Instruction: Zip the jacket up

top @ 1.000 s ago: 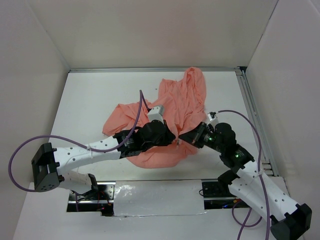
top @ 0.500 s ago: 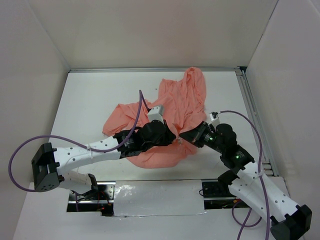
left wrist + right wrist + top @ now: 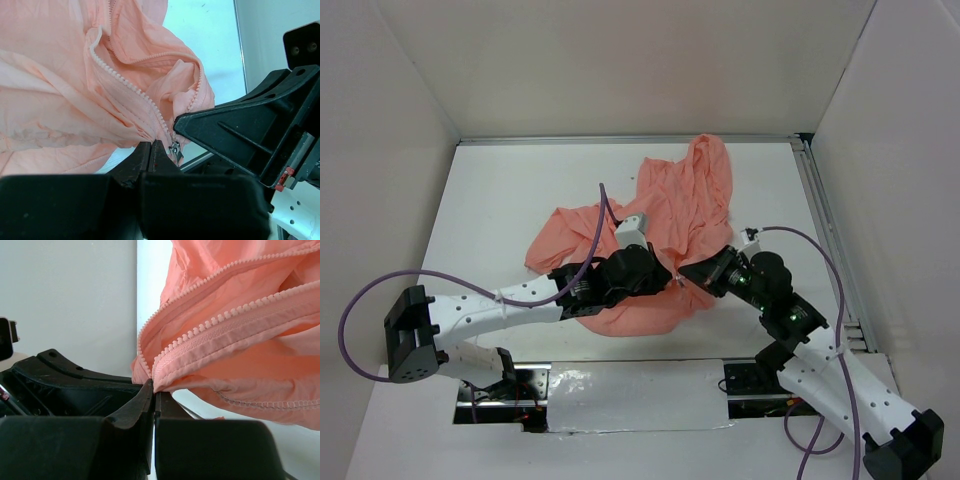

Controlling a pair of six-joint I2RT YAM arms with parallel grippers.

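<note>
The salmon-pink jacket (image 3: 670, 200) lies crumpled mid-table. Both grippers meet at its near hem. My left gripper (image 3: 668, 282) is shut, its tips pinching the jacket's (image 3: 60, 75) fabric at the bottom of a row of zipper teeth (image 3: 130, 85). The metal zipper slider (image 3: 176, 149) hangs just right of the left gripper (image 3: 151, 145). My right gripper (image 3: 686, 272) faces it, almost touching. The right gripper (image 3: 154, 385) is shut on the end of the other zipper tape (image 3: 225, 315), and the jacket (image 3: 240, 350) drapes away from it to the right.
White walls enclose the table on three sides. A metal rail (image 3: 825, 230) runs along the right edge. A purple cable (image 3: 605, 215) arcs over the jacket from the left arm. A shiny taped strip (image 3: 630, 395) lies between the arm bases.
Both grippers and the pinched hem have stayed essentially in place. Both grips stay the same.
</note>
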